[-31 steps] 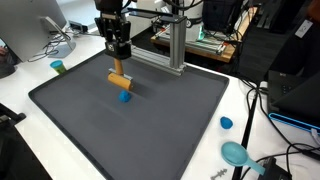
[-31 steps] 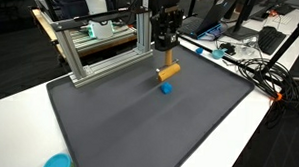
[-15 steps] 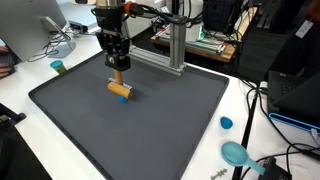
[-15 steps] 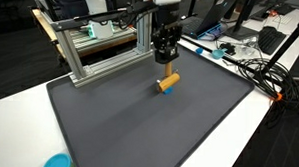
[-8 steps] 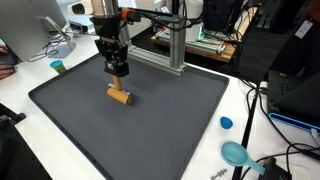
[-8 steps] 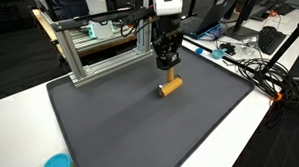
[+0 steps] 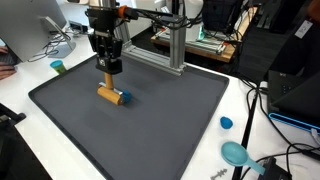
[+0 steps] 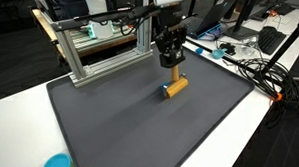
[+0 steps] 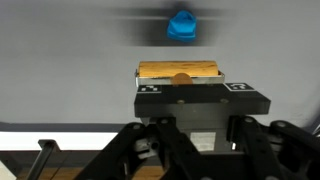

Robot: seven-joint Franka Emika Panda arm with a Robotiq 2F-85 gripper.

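Note:
My gripper [image 7: 107, 76] [image 8: 171, 66] hangs over a dark grey mat [image 7: 150, 130] [image 8: 128, 133] and is shut on the handle of an orange wooden tool [image 7: 107, 95] [image 8: 175, 86]. The tool's head lies level, low over the mat. A small blue piece [image 7: 124, 98] [image 8: 165, 92] sits on the mat right beside the tool; I cannot tell if they touch. In the wrist view the tool [image 9: 180, 72] shows just beyond the gripper body, with the blue piece [image 9: 181, 25] further out. The fingertips are hidden there.
An aluminium frame [image 7: 176, 45] [image 8: 95, 54] stands at the mat's back edge. A teal cup [image 7: 58, 67], a blue cap [image 7: 226, 123] and a teal lid [image 7: 236, 153] lie on the white table. Another teal object [image 8: 57, 162] and cables [image 8: 255, 67] show at the sides.
The gripper has come down and shifted sideways with the orange tool. The tool was above the blue piece; now it is low and beside it.

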